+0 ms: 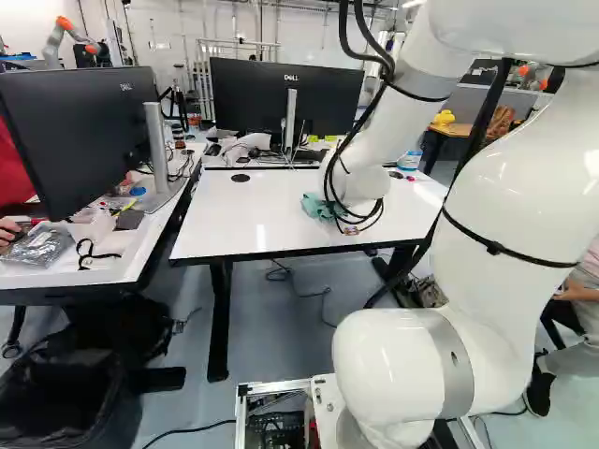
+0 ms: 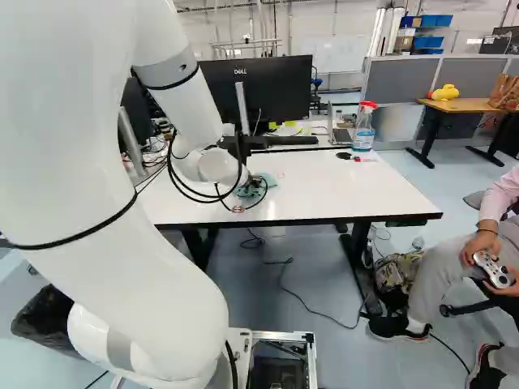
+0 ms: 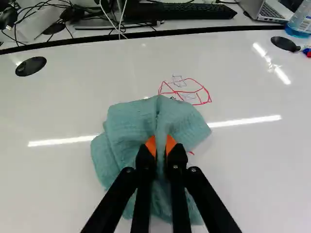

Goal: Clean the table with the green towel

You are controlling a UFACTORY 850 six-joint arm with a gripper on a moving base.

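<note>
A soft blue-green towel (image 3: 127, 128) lies crumpled and loosely spread on a glossy white table (image 3: 252, 165), its middle pinched up into a narrow upright fold, with rounded, uneven edges. The table is flat, with a thin black edge and black legs. On its top, touching or just beside the towel, is a small angular drawing (image 3: 187, 92) in red and bluish lines; a short red stroke shows by the towel's edge.

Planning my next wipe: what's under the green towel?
The green towel lies on the white tabletop. A red drawing shows at its edge ahead of the gripper, and a small red mark beside it. Whether more marks lie beneath, I can't tell; the towel covers them.
</note>
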